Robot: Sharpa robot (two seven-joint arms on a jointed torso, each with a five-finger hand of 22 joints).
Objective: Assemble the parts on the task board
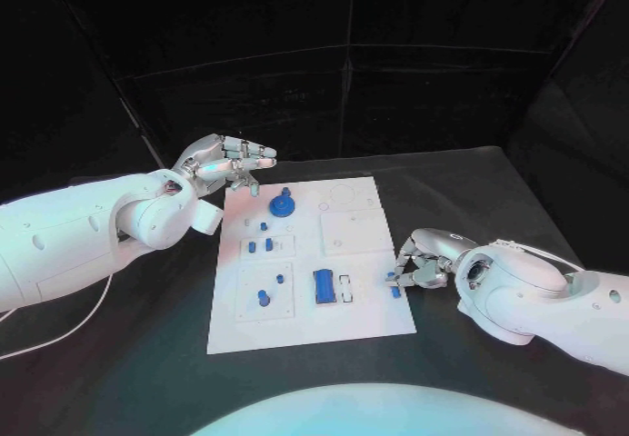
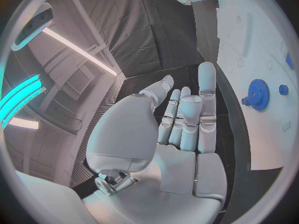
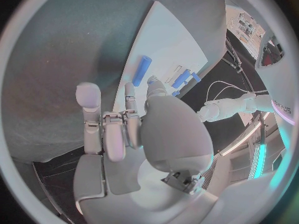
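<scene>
The right hand (image 1: 422, 262) rests at the task board's (image 1: 354, 318) right edge, fingers curled toward a small blue peg (image 1: 396, 292) lying at about its seven o'clock; whether it pinches anything I cannot tell. In the right wrist view a blue peg (image 3: 141, 70) lies on the board just past its fingertips (image 3: 87, 92). The left hand (image 1: 223, 162) hovers released, fingers loosely apart, over the board's far left corner. The blue gear (image 1: 282, 205) sits at its four o'clock, near but apart. A long blue block (image 1: 323, 286) lies mid-board on the white task board.
</scene>
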